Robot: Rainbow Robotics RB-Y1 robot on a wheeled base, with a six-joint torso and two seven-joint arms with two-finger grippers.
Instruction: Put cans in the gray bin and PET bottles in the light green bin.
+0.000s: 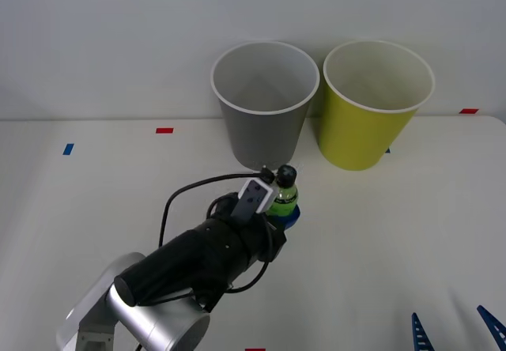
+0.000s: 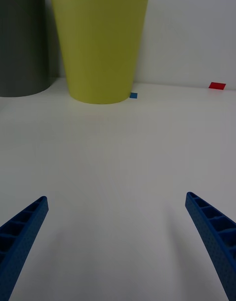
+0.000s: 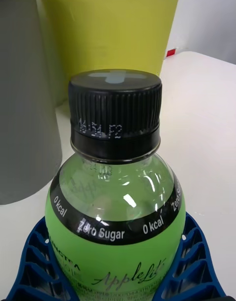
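PET bottle (image 1: 282,195): upright, long axis vertical, black cap up; held above the table (image 1: 395,232) just in front of the gray bin (image 1: 265,106). My left gripper (image 1: 285,213) is closed around its green-labelled body, one blue ribbed finger on each side. In my left wrist view the bottle (image 3: 115,202) stands close, cap (image 3: 115,115) toward the camera, label reading "0 kcal" and "Zero Sugar"; my fingers (image 3: 34,261) curve around its lower half. Its base is cut off there; in the front view my left arm covers part of its body.

Gray bin: upright, mouth open; base partly behind the bottle cap in the front view.

Light green bin (image 1: 373,106): upright beside the gray bin, on its right, close but apart.

Right gripper (image 1: 457,331): low at the table's near right edge, jaws wide apart, holding nothing. Its wrist view shows the light green bin (image 2: 101,40) ahead, rim cut off, the gray bin's (image 2: 22,40) side beside it, and small blue (image 2: 133,95) and red tape marks (image 2: 217,85) on the table.
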